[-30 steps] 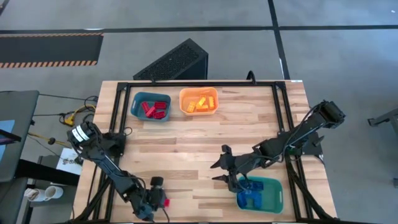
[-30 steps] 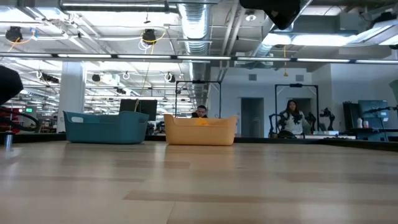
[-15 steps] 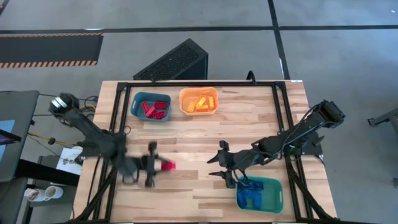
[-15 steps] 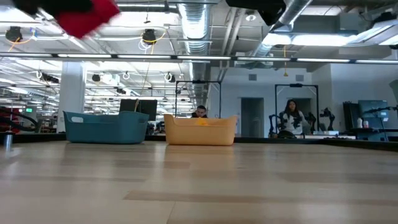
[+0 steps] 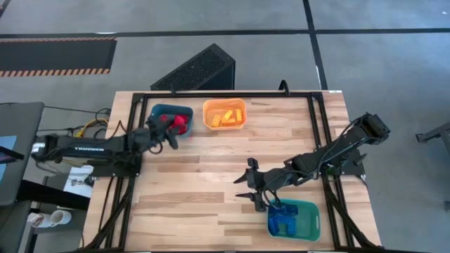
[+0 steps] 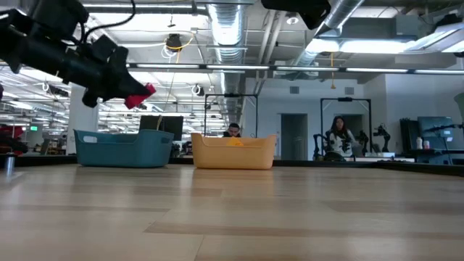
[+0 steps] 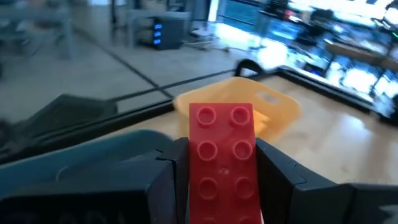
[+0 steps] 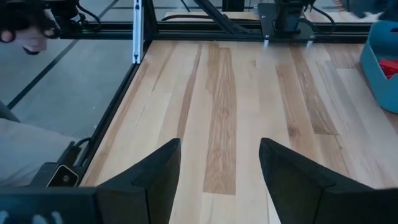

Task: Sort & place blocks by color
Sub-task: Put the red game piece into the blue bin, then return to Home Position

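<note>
Holding a red studded plastic brick point(image 7: 222, 155) between its fingers, left gripper point(image 5: 171, 130) is hovering over the blue plastic bin point(image 5: 156, 112) at tabletop's 11 o'clock; right gripper point(image 5: 246, 188), fingers wide, is waiting near 5 o'clock.

Both arms are dark, nearly black, built of slim straight links with chunkier rounded joints. The left arm point(image 5: 84, 149) carries pale lettering along its long link. The right arm point(image 5: 337, 151) ends in two tapered matte black fingers point(image 8: 155, 177), broad at the base, with smooth flat faces
</note>
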Robot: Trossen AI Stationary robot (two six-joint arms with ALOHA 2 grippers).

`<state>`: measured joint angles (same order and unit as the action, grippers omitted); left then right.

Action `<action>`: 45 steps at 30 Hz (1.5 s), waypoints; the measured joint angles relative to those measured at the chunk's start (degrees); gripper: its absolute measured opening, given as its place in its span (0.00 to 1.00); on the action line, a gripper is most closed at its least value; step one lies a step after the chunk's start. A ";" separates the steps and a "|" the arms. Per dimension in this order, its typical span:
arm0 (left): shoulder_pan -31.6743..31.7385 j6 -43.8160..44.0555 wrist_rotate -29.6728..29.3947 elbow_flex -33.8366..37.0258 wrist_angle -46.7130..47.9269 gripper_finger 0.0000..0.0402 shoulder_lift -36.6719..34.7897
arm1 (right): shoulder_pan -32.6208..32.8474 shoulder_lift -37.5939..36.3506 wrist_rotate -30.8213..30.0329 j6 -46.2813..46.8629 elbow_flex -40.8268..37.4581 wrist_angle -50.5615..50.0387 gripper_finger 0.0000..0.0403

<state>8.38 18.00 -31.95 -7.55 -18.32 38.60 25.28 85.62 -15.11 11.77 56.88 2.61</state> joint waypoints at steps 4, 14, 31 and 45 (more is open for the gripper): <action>5.94 3.73 2.15 0.13 0.05 0.31 0.03 | 0.00 0.00 0.00 0.08 0.00 -0.18 0.59; 9.24 4.56 3.67 -0.51 0.13 0.79 -0.01 | -0.31 0.02 0.06 1.02 0.00 3.15 0.59; -3.49 -14.55 27.76 -15.24 -4.33 0.04 -0.22 | -2.84 -13.90 -3.45 -10.54 -1.19 -1.38 0.28; -7.43 -19.42 28.06 -14.53 1.15 0.00 -16.07 | -8.35 -43.78 -4.15 -16.85 -30.31 20.90 0.02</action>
<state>0.95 -1.42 -3.89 -22.08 -17.17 22.53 16.93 41.85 -19.26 -5.08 26.58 23.51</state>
